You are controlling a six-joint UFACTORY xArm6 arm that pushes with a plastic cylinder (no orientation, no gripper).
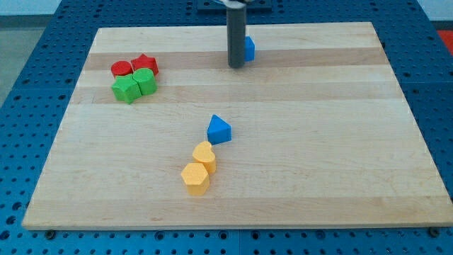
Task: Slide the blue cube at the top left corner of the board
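Note:
The blue cube (249, 48) sits near the view's top centre of the wooden board (318, 163), partly hidden behind my rod. My tip (236, 66) rests on the board just left of and touching or nearly touching the cube. A second blue block, a triangular one (219, 129), lies near the board's middle, well below the tip.
A red cylinder (122, 69), a red star-like block (145, 63) and two green blocks (126, 89) (146, 80) cluster at the view's upper left. Two yellow blocks (204, 156) (195, 178) lie below the blue triangle. Blue pegboard (42, 57) surrounds the board.

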